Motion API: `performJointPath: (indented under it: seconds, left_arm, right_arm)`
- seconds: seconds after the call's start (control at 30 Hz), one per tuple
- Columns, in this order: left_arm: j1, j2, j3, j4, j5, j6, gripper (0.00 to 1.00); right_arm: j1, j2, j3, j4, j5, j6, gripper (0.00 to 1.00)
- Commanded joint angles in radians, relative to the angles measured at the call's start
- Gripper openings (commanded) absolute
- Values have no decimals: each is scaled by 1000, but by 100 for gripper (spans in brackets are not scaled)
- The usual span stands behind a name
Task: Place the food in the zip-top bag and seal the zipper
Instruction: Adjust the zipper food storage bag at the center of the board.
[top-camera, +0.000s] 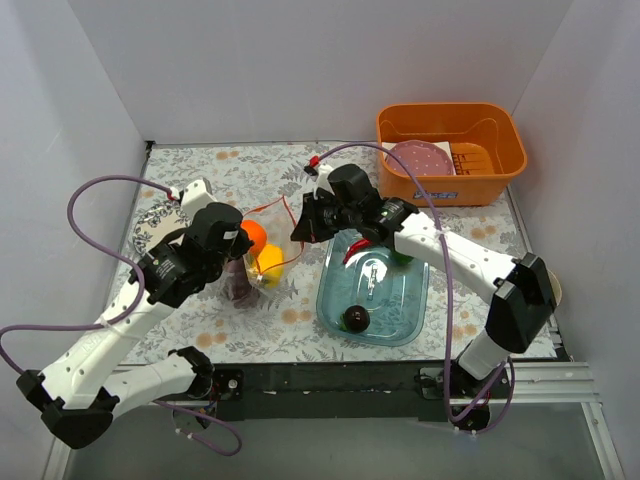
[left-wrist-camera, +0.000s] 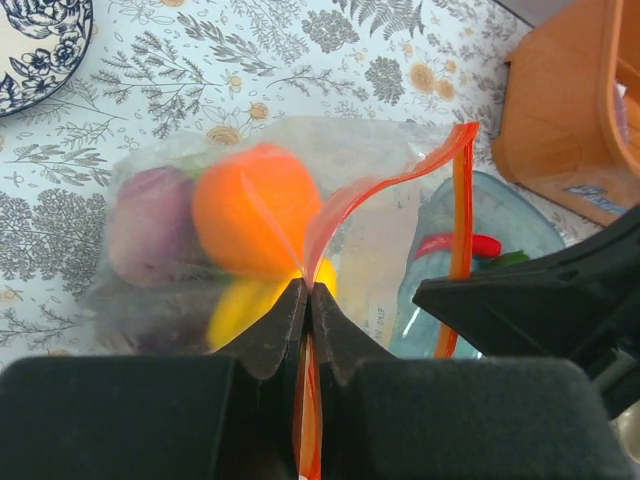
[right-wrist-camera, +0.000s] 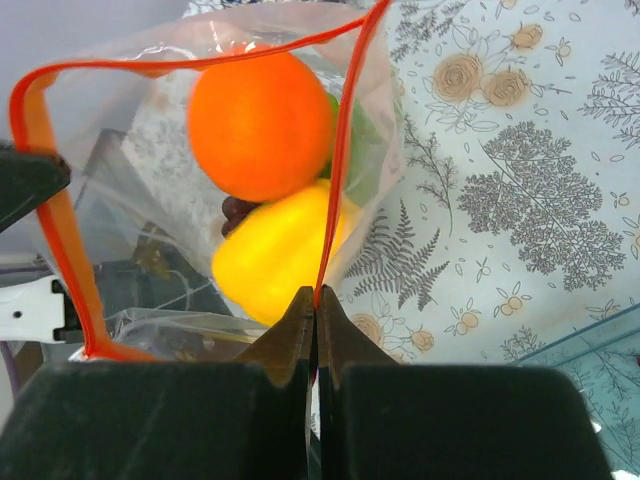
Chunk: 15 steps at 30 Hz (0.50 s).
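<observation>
**Open mouth, crowded bag**

Between the left gripper (left-wrist-camera: 308, 290) and right gripper (right-wrist-camera: 316, 295), each pinching the zipper (right-wrist-camera: 347, 150), the strip gapes into a loop — a way in. Just ahead of the right jaws, the orange (right-wrist-camera: 262, 125) and yellow pepper (right-wrist-camera: 285, 250) fill the zip-top bag (left-wrist-camera: 370, 160). Right of those jaws lies bare table (right-wrist-camera: 520, 200). Right of the left jaws, the right gripper's body bars the tray (left-wrist-camera: 530, 230).

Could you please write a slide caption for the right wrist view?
Right fingers pinching the red zipper of the open bag, orange and yellow pepper inside.
</observation>
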Motion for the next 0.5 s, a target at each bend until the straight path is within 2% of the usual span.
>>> performJointPath:
  seconds: [0.0, 0.1, 0.17, 0.33, 0.43, 0.47]
  left_arm:
    - [5, 27, -39, 35, -6, 29, 3]
    - [12, 94, -36, -5, 29, 11, 0]
    - [16, 104, -25, 3, 59, 10, 0]
    - [17, 64, -64, 111, 141, 49, 0]
    - [17, 81, -64, 112, 156, 49, 0]
    - [17, 91, -67, 105, 158, 48, 0]
  right_arm:
    - [-7, 79, 52, -10, -34, -14, 1]
    - [-9, 106, -5, 9, -23, 21, 1]
    - [-9, 102, -7, -37, 0, 42, 1]
    - [-9, 4, -119, 51, 86, 62, 8]
    - [-12, -25, -119, 20, 129, 52, 25]
    - [-13, -35, -120, 0, 136, 49, 38]
